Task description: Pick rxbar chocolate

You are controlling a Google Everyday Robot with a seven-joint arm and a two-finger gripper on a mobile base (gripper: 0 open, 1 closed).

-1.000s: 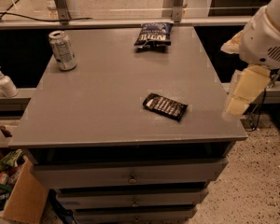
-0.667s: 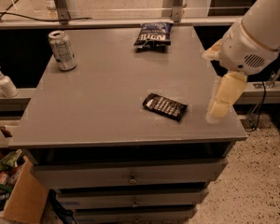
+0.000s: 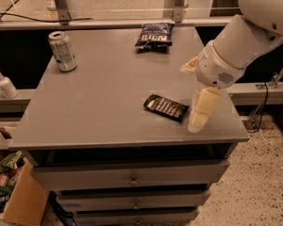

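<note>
Camera view looks down on a grey surface (image 3: 99, 112) topping a set of drawers (image 3: 132, 178), with the robot's white arm (image 3: 247, 36) coming in from the upper right. The gripper (image 3: 192, 98) hangs over the surface's right part, near the front edge. Its cream jaws stand apart and hold nothing. One points steeply down with its tip close above the surface, and the other shows as a short cream stub higher up beside the wrist.

The rxbar chocolate (image 3: 166, 108) lies flat on the surface just to the left of the lower jaw, close by but not touching it. Its dark wrapper with rows of white lettering is turned at a slant, the nearer end pointing toward the jaw tip.

Beyond the jaws and somewhat to their left, near the surface's far edge, lies a dark blue snack bag (image 3: 154, 35), well apart from them. Far to the left of the jaws, near the far left corner, a drink can (image 3: 62, 51) stands upright. Farther left again, off the surface and on a lower ledge, stands a white pump bottle (image 3: 4, 83). Below and far to the left of the jaws, on the floor beside the drawers, sits a cardboard box (image 3: 19, 206) with colourful packets in it.
</note>
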